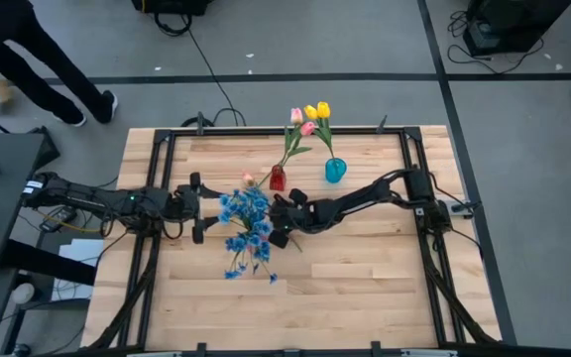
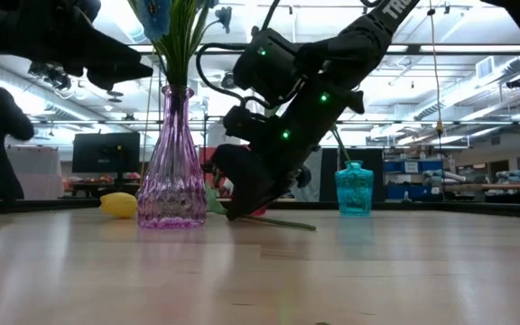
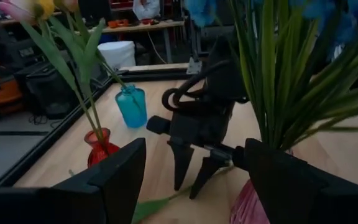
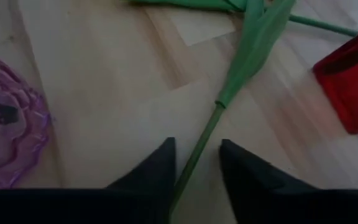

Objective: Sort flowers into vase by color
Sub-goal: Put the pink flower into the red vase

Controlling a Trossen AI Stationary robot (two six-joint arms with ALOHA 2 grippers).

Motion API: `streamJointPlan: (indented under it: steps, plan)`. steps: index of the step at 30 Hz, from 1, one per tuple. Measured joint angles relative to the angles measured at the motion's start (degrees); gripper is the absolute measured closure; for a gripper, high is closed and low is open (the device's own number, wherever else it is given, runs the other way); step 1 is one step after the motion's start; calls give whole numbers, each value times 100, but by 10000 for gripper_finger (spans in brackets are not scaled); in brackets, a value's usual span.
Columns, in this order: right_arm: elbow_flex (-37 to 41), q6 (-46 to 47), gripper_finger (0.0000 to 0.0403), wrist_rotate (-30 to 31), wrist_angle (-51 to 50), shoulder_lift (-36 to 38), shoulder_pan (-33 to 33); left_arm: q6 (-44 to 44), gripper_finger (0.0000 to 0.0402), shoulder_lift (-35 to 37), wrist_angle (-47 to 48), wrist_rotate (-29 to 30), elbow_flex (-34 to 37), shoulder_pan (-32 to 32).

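So the right tool (image 4: pixel 194 163) is down at the worktop (image 1: pixel 365 288), just beside the purple vase (image 2: pixel 171 171). Its two fingers are apart, with a green stem (image 4: pixel 205 134) lying flat on the wood running right between them. They aren't closed on it, and I can't really tell from the wrist view whether either finger touches it. That stem leads to a long leaf and passes next to the red vase (image 4: pixel 350 87).

The left tool (image 1: pixel 198 210) hangs on the other side of the purple vase, fingers spread wide and holding nothing.

Where the flowers are: the blue sprigs (image 1: pixel 248 220) are already standing in the purple vase in the middle of the worktop. A pink tulip (image 1: pixel 296 116) leans out of the red vase, and the teal vase (image 1: pixel 335 170) has yellow tulips (image 1: pixel 317 110) with another pink one by them. One yellow tulip head (image 2: pixel 118 205) lies on the wood beside the purple vase in the low view.

A person's legs (image 1: pixel 48 74) show off the worktop's far left corner.
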State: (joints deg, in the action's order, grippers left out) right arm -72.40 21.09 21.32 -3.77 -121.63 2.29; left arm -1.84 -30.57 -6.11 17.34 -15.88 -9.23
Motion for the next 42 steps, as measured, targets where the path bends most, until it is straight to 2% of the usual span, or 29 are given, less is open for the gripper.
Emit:
streamJointPlan:
  steps: [5, 6, 12, 21, 28, 31, 35, 39, 42]
  plan:
    - [-9, 171, 375, -470, -227, 28, -99, 172, 122, 69, 161, 0, -2, -4]
    - [-10, 166, 387, -564, -300, 47, -112, 202, 122, 73, 172, 0, -2, -4]
    - [40, 226, 383, -610, -1408, 541, -109, 211, 122, 226, 201, 0, -2, -17]
    - [37, 165, 394, 274, -2244, 1781, 70, 285, 122, 367, 324, -53, 73, -17]
    - [28, -220, 395, 1154, -2039, 2355, 253, 339, 122, 367, -18, -38, 362, -17]
    - [205, -679, 395, 1048, -1208, 2458, 154, 93, 122, 367, -461, 37, 508, -17]
    - [1002, -1229, 395, 169, 800, 2603, -218, -273, 122, 367, -1118, 96, 701, -15]
    - [1884, -1969, 395, -336, 3641, 2597, -465, -878, 122, 433, -1614, 372, 722, -13]
    - [2278, -2639, 395, -487, 5543, 2273, -537, -1400, 122, 507, -2181, 661, 721, -11]
